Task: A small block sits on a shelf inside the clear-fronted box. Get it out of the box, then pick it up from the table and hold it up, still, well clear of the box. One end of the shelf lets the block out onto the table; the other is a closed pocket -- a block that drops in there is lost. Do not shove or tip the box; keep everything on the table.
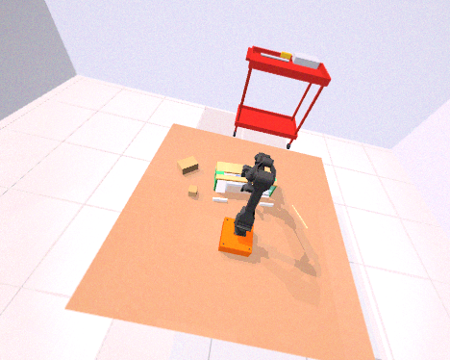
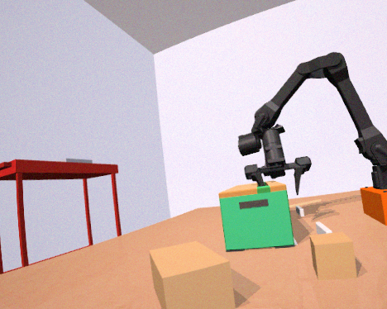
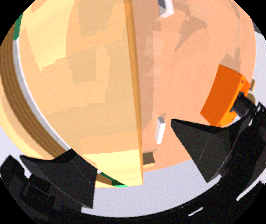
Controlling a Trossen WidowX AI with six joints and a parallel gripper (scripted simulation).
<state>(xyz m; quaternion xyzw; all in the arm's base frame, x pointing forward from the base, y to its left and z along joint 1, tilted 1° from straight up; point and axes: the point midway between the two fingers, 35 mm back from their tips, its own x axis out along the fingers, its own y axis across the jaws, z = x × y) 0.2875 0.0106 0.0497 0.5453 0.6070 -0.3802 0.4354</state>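
Observation:
The box [image 2: 256, 219] has green end walls and a tan top; it also shows in the top view [image 1: 242, 180]. A dark slot [image 2: 254, 203] is in the green end facing the exterior camera. My gripper [image 2: 279, 186] is open and empty just above the box's top edge. One finger is over the tan top and the other hangs past the box's side. In the wrist view the gripper [image 3: 127, 149] straddles the box's long top edge. A small dark square [image 3: 148, 157] sits by that edge; I cannot tell whether it is the block.
Two tan cubes [image 2: 192, 274] [image 2: 332, 254] lie on the table near the box. White bars [image 1: 220, 199] [image 1: 266, 204] lie in front of it, and a thin stick [image 1: 299, 217] to the right. The arm's orange base [image 1: 236, 242] stands in front of the box, beyond the bars. A red cart [image 1: 284, 96] stands off the table.

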